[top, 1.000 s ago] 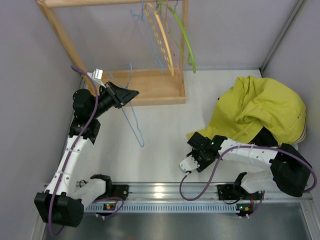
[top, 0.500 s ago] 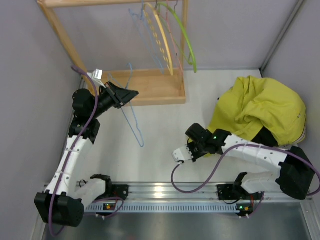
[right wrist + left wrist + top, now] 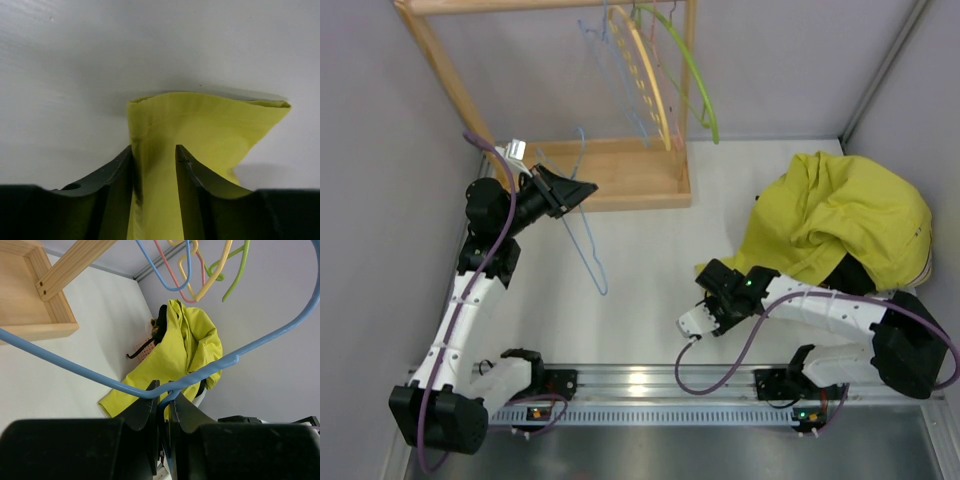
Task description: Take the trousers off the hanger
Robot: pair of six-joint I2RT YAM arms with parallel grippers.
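**Item 1: the hanger** [image 3: 220, 366]. Thin light-blue wire, carrying no cloth. The left gripper [image 3: 164, 390] is pinched tight on it near the bend of the wire. In the overhead view the rest of the frame trails from the jaws back toward the arm bases.

**Item 2: the trousers** [image 3: 840, 215]. Mustard-yellow cloth in a crumpled heap on the white table [image 3: 640, 250], partly over a dark clothes pile [image 3: 850, 272]. They lie well apart from the left gripper, across the table on its far side, and touch the hanger nowhere.

**Item 3: the right gripper** [image 3: 154, 148]. One hem end [image 3: 200, 120] of the trousers lies between its fingers and reaches straight ahead of the tips. The fingers stand a little apart with cloth filling the gap. Whether they press on it cannot be told.

**Governing relation.** The cloth's long axis runs back from the right gripper and on into the heap behind it. The right arm is much the nearer to the garment.

**Judgement.** The garment appears to be off the wire already, so any further handling of it would fall to the right arm.
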